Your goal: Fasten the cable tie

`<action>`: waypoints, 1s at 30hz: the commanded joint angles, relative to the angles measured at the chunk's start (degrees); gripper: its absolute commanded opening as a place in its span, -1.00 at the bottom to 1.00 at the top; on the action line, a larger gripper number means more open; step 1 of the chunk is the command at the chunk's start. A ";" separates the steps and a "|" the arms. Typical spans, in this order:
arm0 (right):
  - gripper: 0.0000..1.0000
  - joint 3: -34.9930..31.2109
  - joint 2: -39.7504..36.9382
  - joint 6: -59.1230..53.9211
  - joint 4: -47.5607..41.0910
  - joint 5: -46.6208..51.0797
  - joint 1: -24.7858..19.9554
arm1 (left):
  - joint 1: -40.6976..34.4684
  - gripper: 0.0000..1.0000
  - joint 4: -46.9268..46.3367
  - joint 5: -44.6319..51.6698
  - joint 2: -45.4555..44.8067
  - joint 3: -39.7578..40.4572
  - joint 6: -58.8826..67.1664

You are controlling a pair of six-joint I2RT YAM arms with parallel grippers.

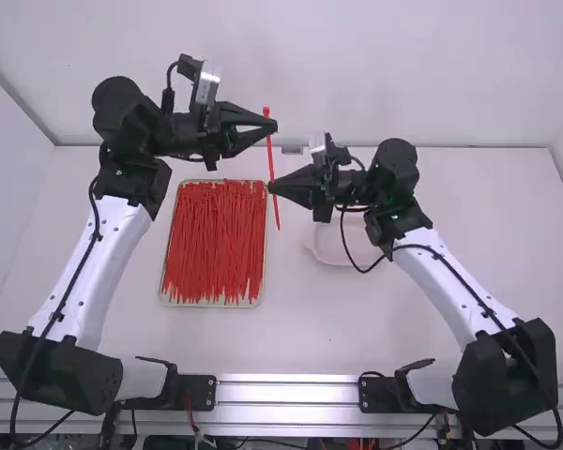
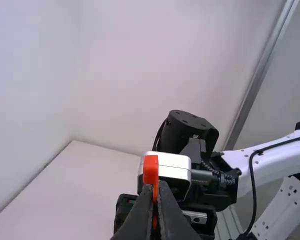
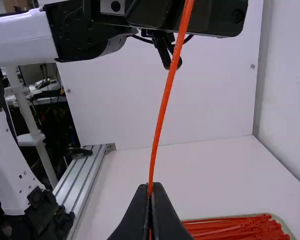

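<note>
A single red cable tie (image 1: 271, 169) hangs upright in the air above the table's middle, held by both arms. My left gripper (image 1: 270, 125) is shut on its upper part, just below the square head (image 2: 150, 167). My right gripper (image 1: 273, 187) is shut on the strap lower down; the tail (image 1: 277, 216) sticks out below it. In the right wrist view the strap (image 3: 162, 112) runs in a slight bow from my right fingertips (image 3: 150, 189) up to the left gripper. In the left wrist view the head pokes out past my left gripper (image 2: 153, 189).
A tray (image 1: 166, 281) packed with several red cable ties (image 1: 214, 240) lies on the white table below and left of the grippers. A pale, see-through object (image 1: 324, 248) rests on the table under the right arm's wrist. White walls enclose the back and sides.
</note>
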 commanded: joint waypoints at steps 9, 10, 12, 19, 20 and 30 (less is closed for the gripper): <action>-1.00 1.55 0.11 -0.68 0.00 -0.59 -0.44 | 0.37 -0.42 0.07 -1.62 -0.11 0.79 1.57; -1.00 1.55 0.11 -0.70 -0.04 -0.61 -0.44 | 0.39 -0.41 0.04 -1.73 -0.11 0.79 1.60; -1.00 1.55 0.11 -0.90 -0.13 -0.61 -0.61 | 0.37 -0.37 0.02 -1.92 -0.11 0.79 1.57; -1.00 1.55 0.11 -1.97 -0.37 -0.59 -0.52 | 0.37 -0.22 0.33 -1.90 -0.11 0.79 1.60; -1.00 1.55 0.11 -2.16 -0.42 -0.57 -0.39 | 0.37 -0.23 0.37 -1.92 -0.11 0.79 1.62; -1.00 1.55 0.11 -2.36 -0.55 -0.59 -0.52 | 0.37 -0.49 0.33 -1.92 -0.11 0.79 1.81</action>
